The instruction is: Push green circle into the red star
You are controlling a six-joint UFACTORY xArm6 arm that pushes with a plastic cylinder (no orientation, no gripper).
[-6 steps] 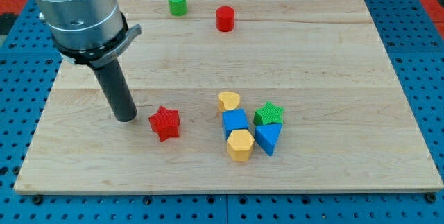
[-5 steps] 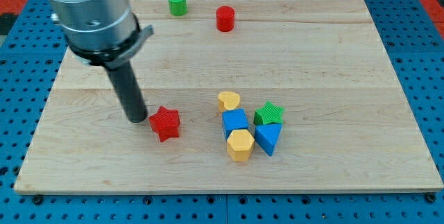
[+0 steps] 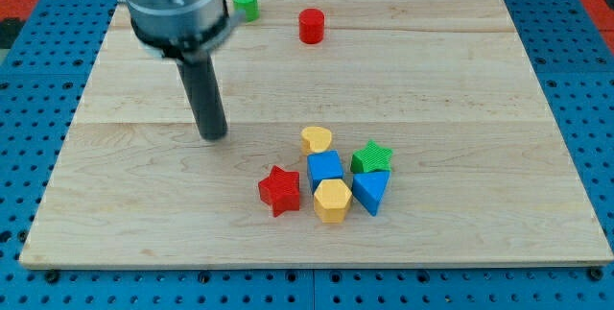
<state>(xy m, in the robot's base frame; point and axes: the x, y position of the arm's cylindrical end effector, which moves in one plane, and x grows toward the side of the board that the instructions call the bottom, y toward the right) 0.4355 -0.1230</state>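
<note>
Tip up-left of red star, green circle far above

Bright, even overhead light; no glare on the wooden tabletop. Shadows soft and short, e.g. beneath the red star. Blocks and wood grain sharp. Arm housing at the view's top slightly motion-blurred; rod w/ my tip fairly crisp. No edge distortion evident.

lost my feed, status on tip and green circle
My tip on bare board, up-left of red star. Green circle at top edge, far off. Nothing between.
</note>
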